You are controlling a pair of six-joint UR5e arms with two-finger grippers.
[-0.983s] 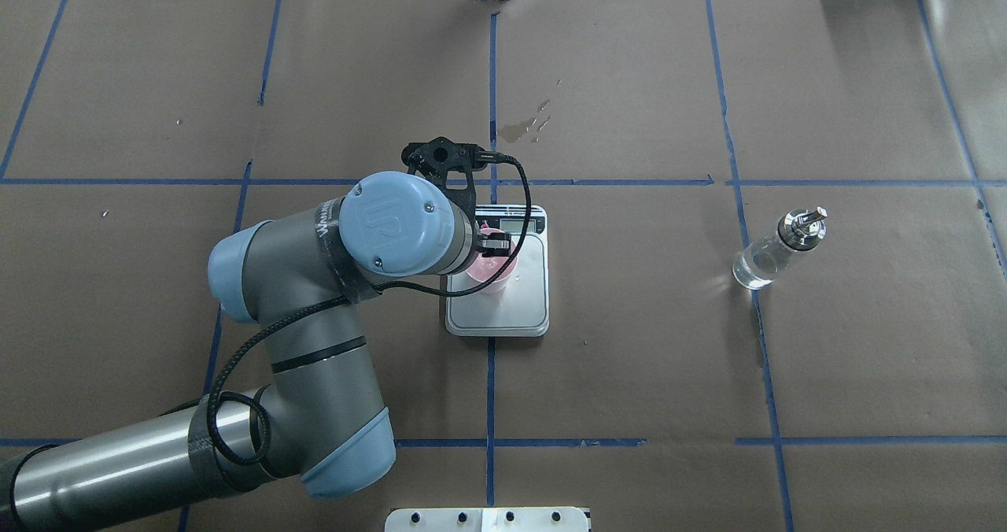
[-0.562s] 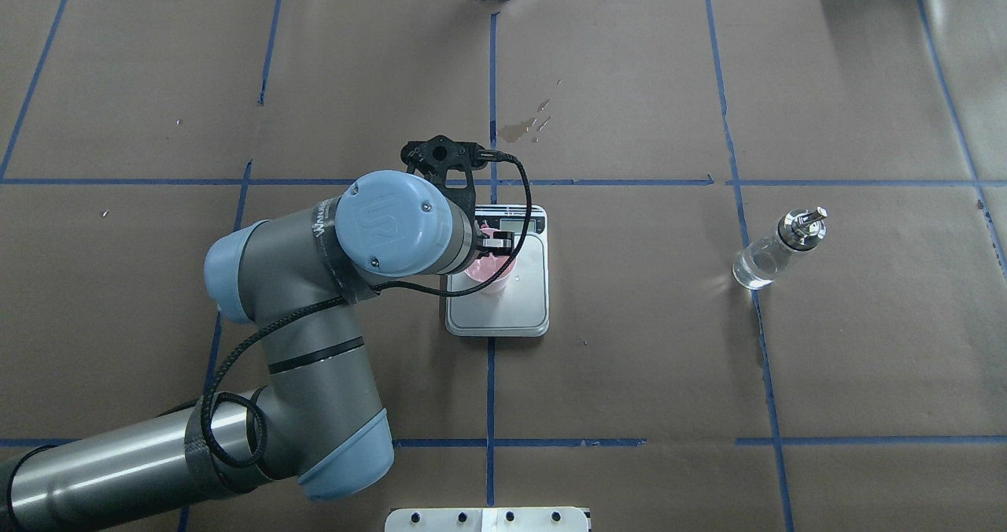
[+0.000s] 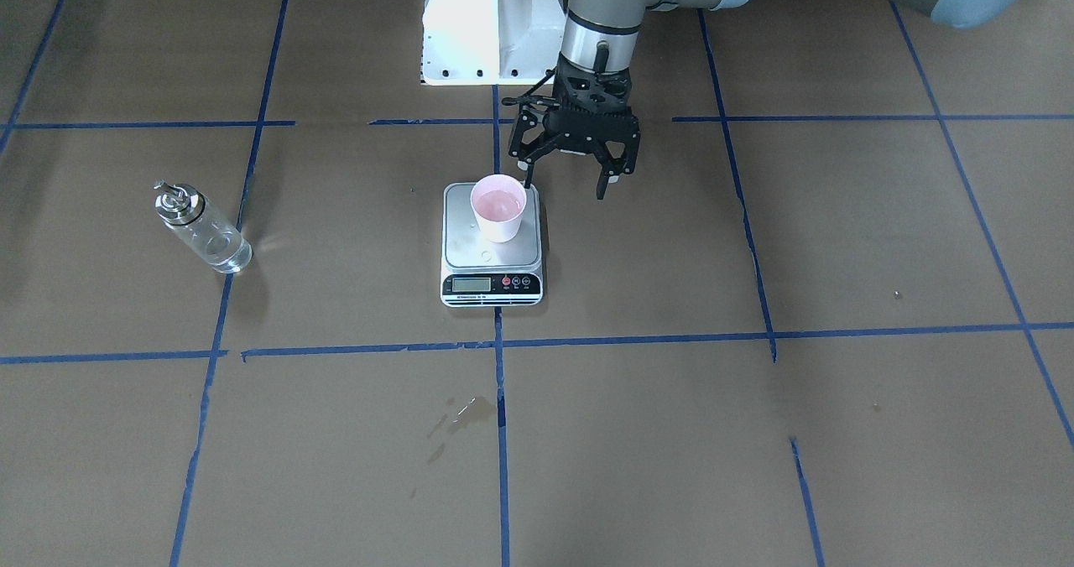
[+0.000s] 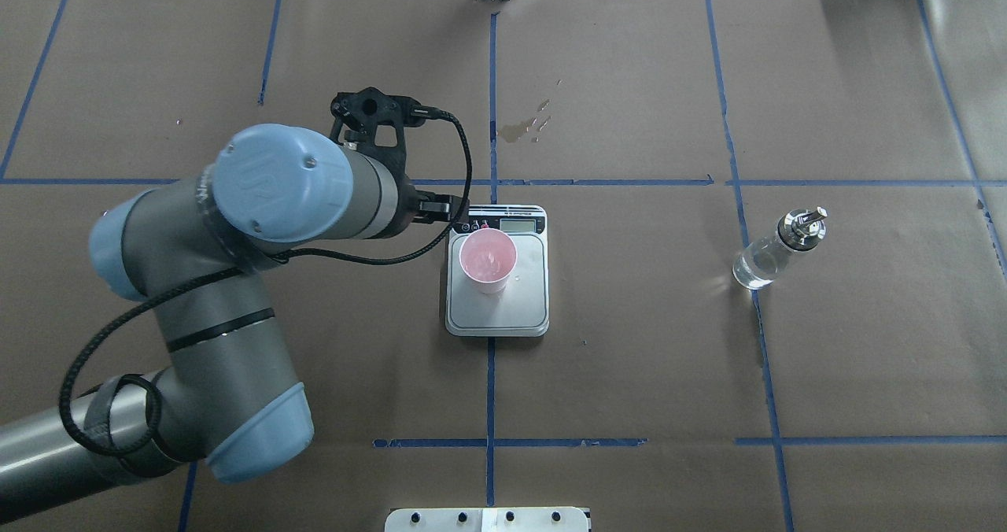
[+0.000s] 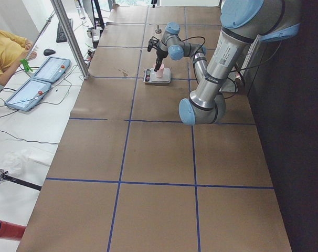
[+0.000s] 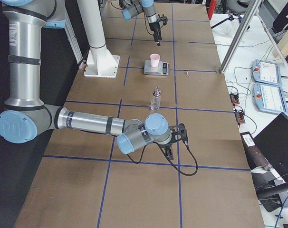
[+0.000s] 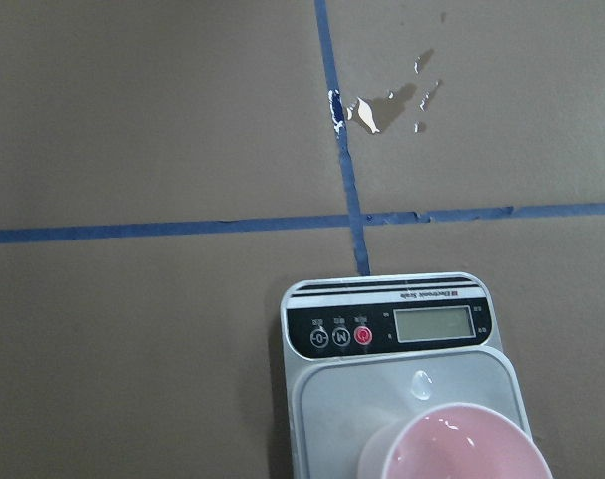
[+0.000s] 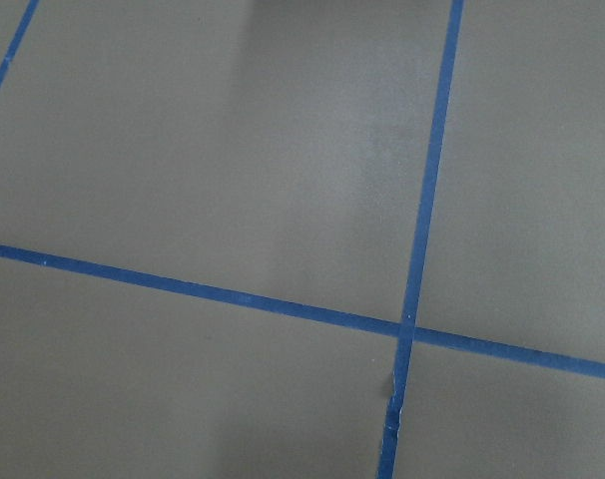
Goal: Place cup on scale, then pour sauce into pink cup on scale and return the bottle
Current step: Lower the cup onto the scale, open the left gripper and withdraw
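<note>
The pink cup [image 3: 498,208] stands upright on the silver platform of the scale [image 3: 492,257], and it shows in the overhead view [image 4: 488,259] on the scale [image 4: 519,304]. My left gripper [image 3: 564,188] is open and empty, raised just beside and behind the cup, apart from it. The left wrist view shows the scale [image 7: 392,329] and the cup's rim [image 7: 452,451]. The glass bottle [image 4: 775,250] with clear liquid stands alone on the table's right part, and shows in the front view [image 3: 201,230]. My right gripper [image 6: 169,152] hangs low over the table near the bottle [image 6: 156,99]; I cannot tell if it is open.
Wet stains [image 4: 527,127] mark the brown paper beyond the scale. The white robot base [image 3: 491,22] stands at the near table edge. Blue tape lines cross the paper. Operator tablets [image 5: 41,79] lie past the far edge.
My left gripper has let go of the cup and moved left and away from it. The cup now stands free on the scale. The bottle has not moved.
</note>
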